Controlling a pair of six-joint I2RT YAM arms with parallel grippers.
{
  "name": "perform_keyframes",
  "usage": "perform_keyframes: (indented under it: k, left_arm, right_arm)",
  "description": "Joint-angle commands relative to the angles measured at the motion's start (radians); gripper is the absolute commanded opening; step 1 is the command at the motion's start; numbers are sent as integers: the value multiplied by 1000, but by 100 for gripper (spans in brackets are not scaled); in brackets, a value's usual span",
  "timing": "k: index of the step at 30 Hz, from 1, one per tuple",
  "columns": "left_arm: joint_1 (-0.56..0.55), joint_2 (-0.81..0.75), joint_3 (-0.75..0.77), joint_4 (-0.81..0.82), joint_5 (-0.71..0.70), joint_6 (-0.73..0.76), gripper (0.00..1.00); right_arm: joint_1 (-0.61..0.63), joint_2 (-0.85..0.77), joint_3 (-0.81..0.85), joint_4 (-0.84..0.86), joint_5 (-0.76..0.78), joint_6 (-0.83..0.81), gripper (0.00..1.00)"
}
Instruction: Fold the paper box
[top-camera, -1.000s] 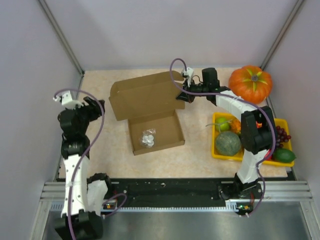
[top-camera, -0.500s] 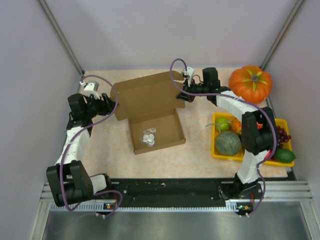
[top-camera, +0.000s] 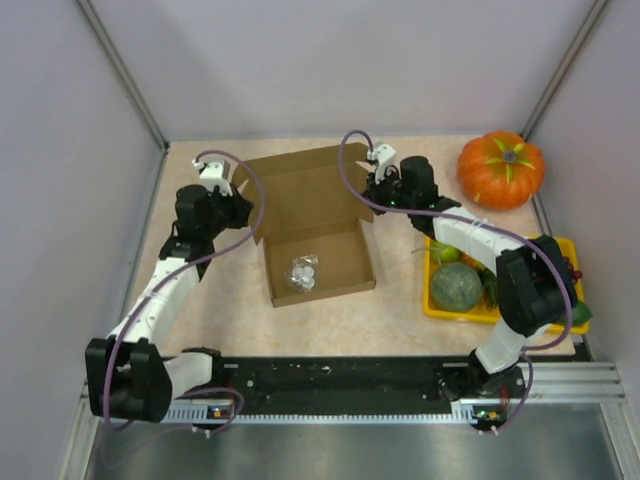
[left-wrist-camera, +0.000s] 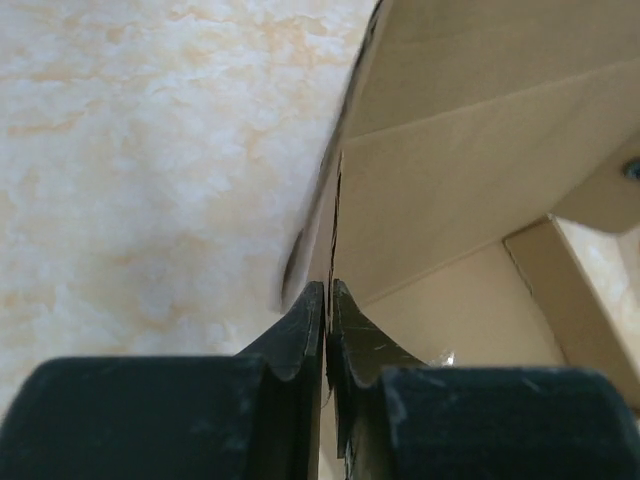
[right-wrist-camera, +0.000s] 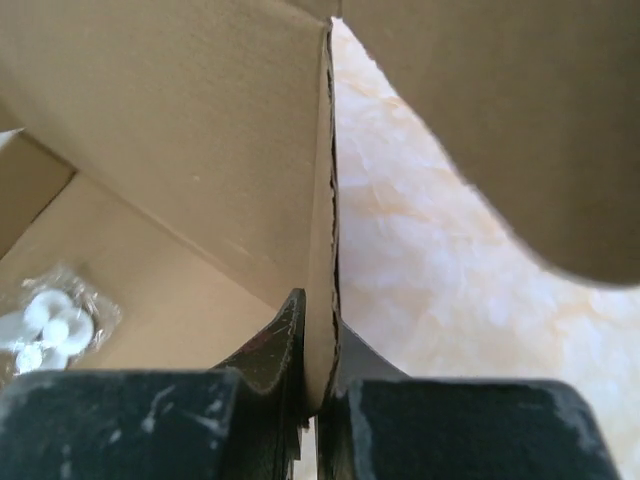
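Brown card: the box (top-camera: 315, 225) sits on the table (top-camera: 220, 310), near its middle, with its lid standing up at the back.
Inside the box: a small clear bag (top-camera: 304, 272) with white bits lies on the floor of the box.
Left gripper (left-wrist-camera: 326, 300): pinched tight on the lid's left edge.
Right gripper (right-wrist-camera: 315, 345): pinched tight on the lid's right edge.
Step now: likely bringing the lid forward over the box.
How to do it well: both arms should move together, at the same speed, so the lid bends along its crease and does not twist.
Watch out: thin card may tear if one side pulls harder.
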Motion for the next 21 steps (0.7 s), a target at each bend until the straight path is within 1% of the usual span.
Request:
perform_keyframes:
  k: [1, 3, 4, 5, 6, 7, 9, 11, 14, 15, 16, 17, 19, 21]
  left_arm:
    - [-143, -136, -90, 169, -402, -252, 9]
    - [-221, -142, -122, 224, -471, -302, 11]
    - [-247, -138, -124, 240, -552, -318, 10]
    - [-270, -132, -122, 246, -572, -347, 10]
    - [-301, -124, -122, 252, -588, -361, 9]
    - [-316, -115, -124, 258, -630, -374, 9]
    - [-353, -109, -157, 329, -660, -404, 8]
    - [-367, -102, -214, 452, -669, -404, 7]
    - [-384, -95, -256, 511, -693, -424, 7]
    - [-398, -92, -265, 525, -697, -421, 7]
    - [-405, -86, -285, 547, -697, -409, 7]
    - [-411, -84, -291, 562, -697, -405, 7]
    - [-428, -76, -302, 545, -701, -417, 7]
    - [-450, -73, -319, 554, -720, -411, 6]
  right_arm:
    - [159, -156, -94, 176, 571, 233, 0]
    - [205, -175, -117, 157, 688, 297, 0]
    - [230, -181, -125, 157, 843, 348, 0]
    - [276, -190, -132, 156, 889, 366, 0]
    - [294, -192, -134, 160, 929, 370, 0]
    - [314, -196, -136, 151, 1038, 398, 0]
    - [344, -213, -145, 151, 1053, 448, 0]
    - [362, -216, -184, 198, 1101, 459, 0]
    - [362, -203, -234, 269, 1096, 469, 0]
    - [373, -201, -250, 297, 1105, 453, 0]
    - [380, -202, -267, 317, 1151, 450, 0]
    - [384, -206, -290, 335, 1151, 450, 0]
    - [402, -209, -292, 309, 1159, 487, 0]
    - [431, -206, -324, 370, 1209, 440, 0]
